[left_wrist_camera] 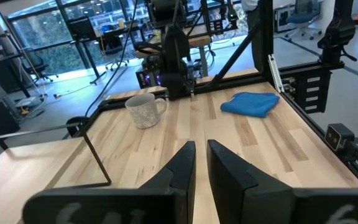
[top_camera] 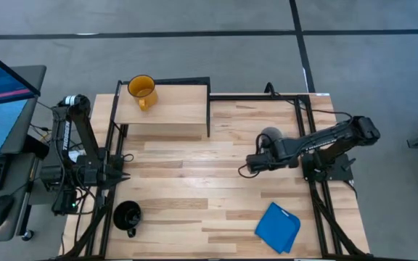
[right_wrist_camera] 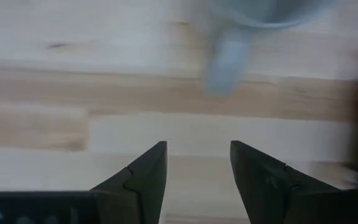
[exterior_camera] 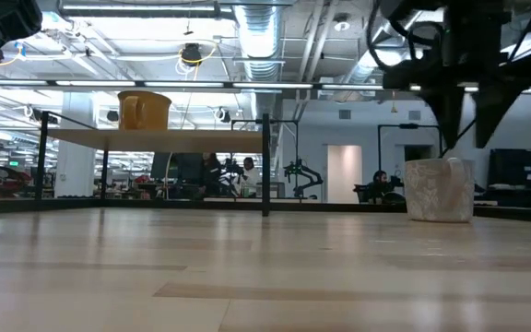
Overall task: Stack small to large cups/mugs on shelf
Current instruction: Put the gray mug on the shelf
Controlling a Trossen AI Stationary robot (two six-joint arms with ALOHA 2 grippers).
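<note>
The yellow-orange mug [top_camera: 141, 91] [exterior_camera: 144, 111] stands upright on the shelf [top_camera: 173, 109], near its far left corner. The pale grey-white mug [top_camera: 271, 135] [exterior_camera: 441, 189] [left_wrist_camera: 145, 110] stands on its base on the table, right of centre. My right gripper [top_camera: 245, 167] [right_wrist_camera: 197, 155] hovers open above the bare tabletop, just near and left of that mug, whose handle [right_wrist_camera: 225, 62] points toward it. The glossy black mug [top_camera: 127, 215] stands on the table near the near left corner. My left gripper [top_camera: 120, 174] [left_wrist_camera: 199, 152] waits shut at the table's left edge.
A blue folded cloth [top_camera: 278, 227] [left_wrist_camera: 250, 102] lies by the near right corner. The shelf's black frame posts [top_camera: 209, 109] [exterior_camera: 265, 166] stand on the table's far left part. Bare tabletop [top_camera: 194, 181] lies between the two arms.
</note>
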